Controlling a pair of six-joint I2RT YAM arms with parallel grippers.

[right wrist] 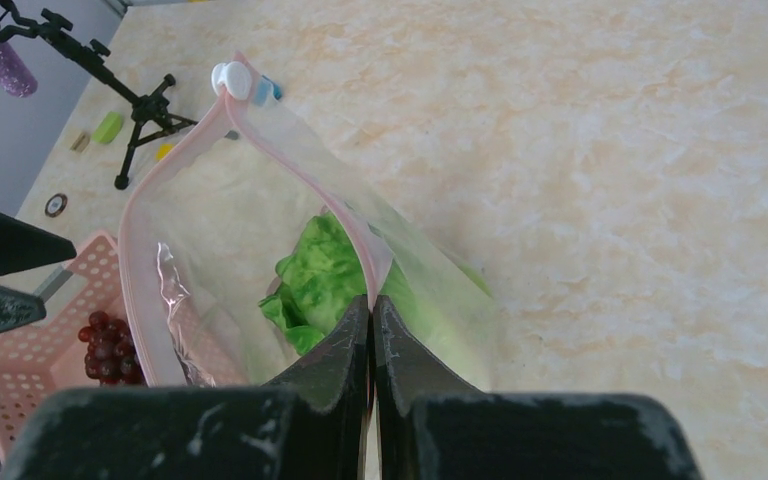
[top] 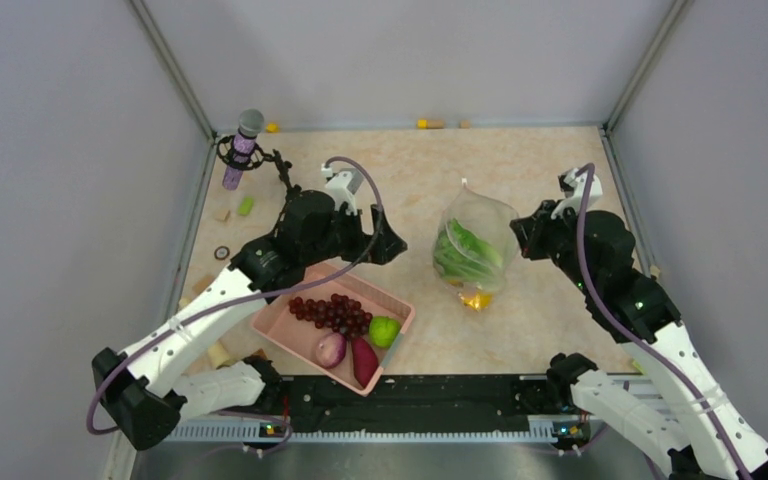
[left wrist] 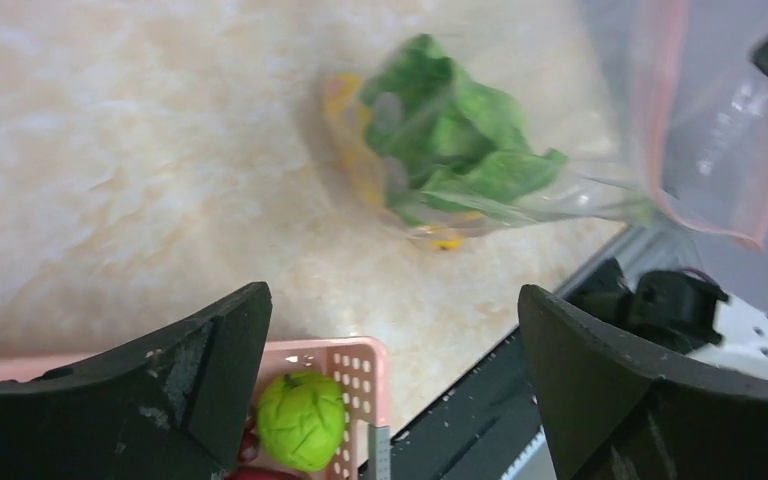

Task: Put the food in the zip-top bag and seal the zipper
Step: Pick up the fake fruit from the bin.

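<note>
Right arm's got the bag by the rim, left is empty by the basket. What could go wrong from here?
1. The right jaws pinch the zip-top bag at one spot on its zipper; added food weight could pull it free.
2. The mouth looks wide open but floppy, so the sweet potato or grapes from the basket might catch the rim and drop outside.
3. The left jaws, open and empty, may bump the held bag.

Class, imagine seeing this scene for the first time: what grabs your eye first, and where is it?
The clear zip-top bag, held up mid-table by the right end effector shut on its pink zipper, with green lettuce inside. Left of it, nearer the arms, a pink basket holds grapes and a green fruit.
</note>
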